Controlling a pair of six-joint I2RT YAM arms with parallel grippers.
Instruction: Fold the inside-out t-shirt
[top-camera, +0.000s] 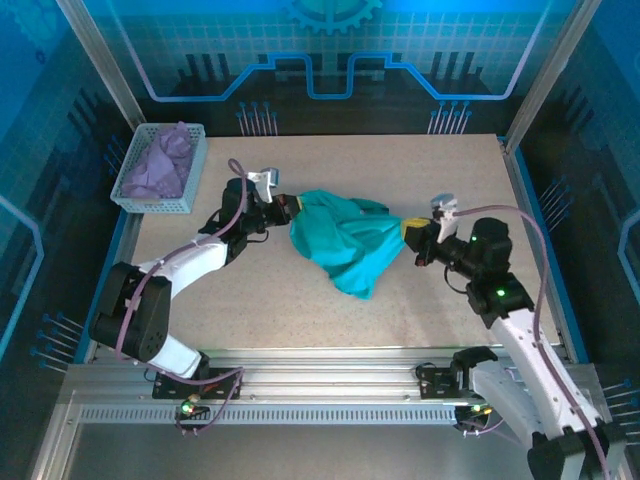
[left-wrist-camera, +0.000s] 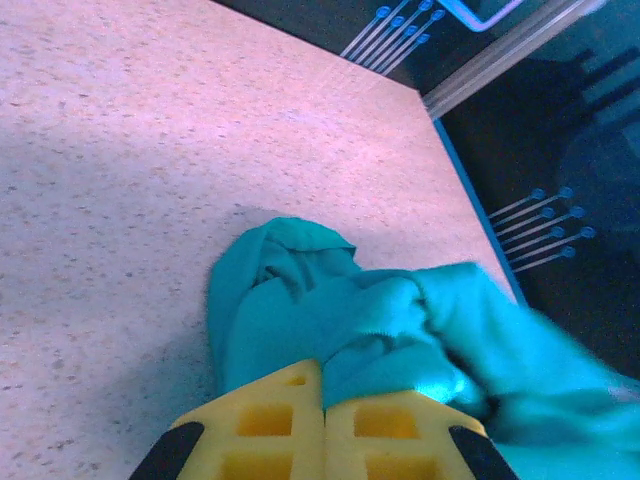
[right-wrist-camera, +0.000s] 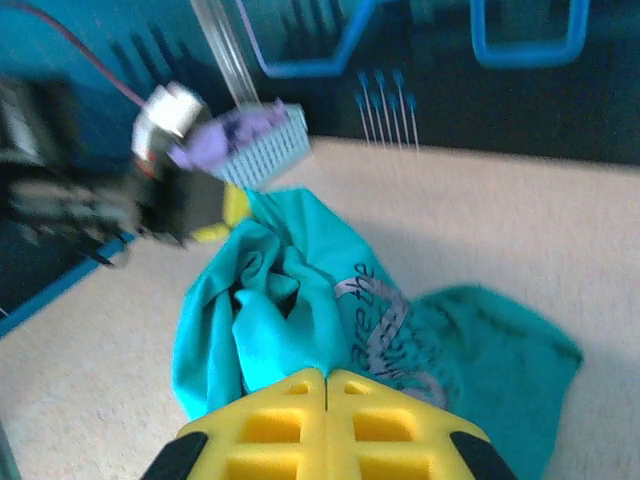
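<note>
Currently the inside-out t-shirt (top-camera: 345, 245) lies bunched at frame centre, long axis left-to-right, with the left gripper (top-camera: 288, 210) clamped on its upper-left end and the right gripper (top-camera: 408, 232) clamped on its right end.

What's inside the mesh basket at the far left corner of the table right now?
A crumpled lavender-purple cloth lies heaped in the basket, covering most of its inside. Anything beneath the cloth on the basket floor is covered and cannot be seen.

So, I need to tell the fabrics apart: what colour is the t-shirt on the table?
Teal-green; the t-shirt shows best in the top external view.
</note>
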